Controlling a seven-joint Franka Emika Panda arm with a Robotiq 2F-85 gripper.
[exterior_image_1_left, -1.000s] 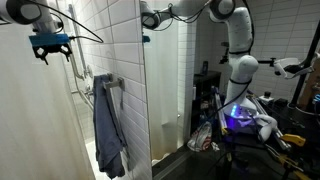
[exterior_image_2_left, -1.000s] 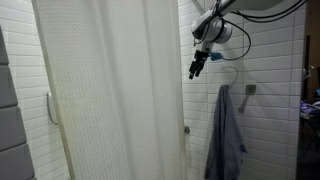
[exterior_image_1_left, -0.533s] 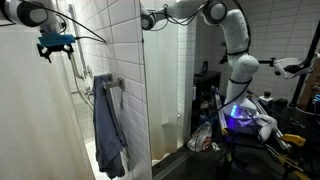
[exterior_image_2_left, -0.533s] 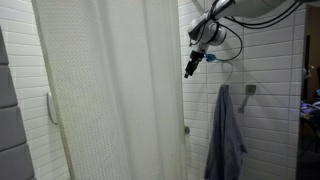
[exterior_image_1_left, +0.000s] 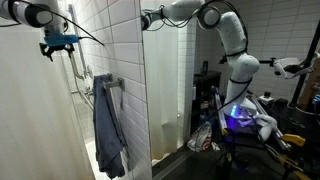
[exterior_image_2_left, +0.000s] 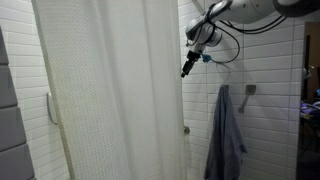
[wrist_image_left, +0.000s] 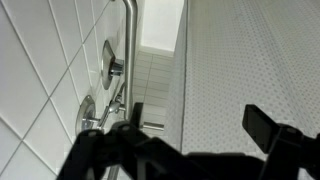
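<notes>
My gripper (exterior_image_2_left: 186, 68) hangs high in a shower stall, right at the free edge of a white dotted shower curtain (exterior_image_2_left: 110, 90). It stands open with nothing between its fingers and also shows in an exterior view as the gripper (exterior_image_1_left: 58, 44) beside the curtain (exterior_image_1_left: 30, 125). In the wrist view the gripper (wrist_image_left: 185, 140) is a dark shape at the bottom, one fingertip (wrist_image_left: 265, 125) in front of the curtain (wrist_image_left: 250, 60). Whether a finger touches the cloth I cannot tell. A blue-grey towel (exterior_image_2_left: 228, 135) hangs on the tiled wall below the gripper, seen also as the towel (exterior_image_1_left: 108, 125).
Chrome shower fittings (wrist_image_left: 112, 70) and a vertical chrome bar (wrist_image_left: 129, 35) sit on the white tiled wall left of the curtain. A mirror on the tiled wall (exterior_image_1_left: 125, 50) reflects a cluttered table (exterior_image_1_left: 245, 118) at the robot's base.
The gripper has moved closer to the curtain's edge, still open. The curtain and towel hang as before.
</notes>
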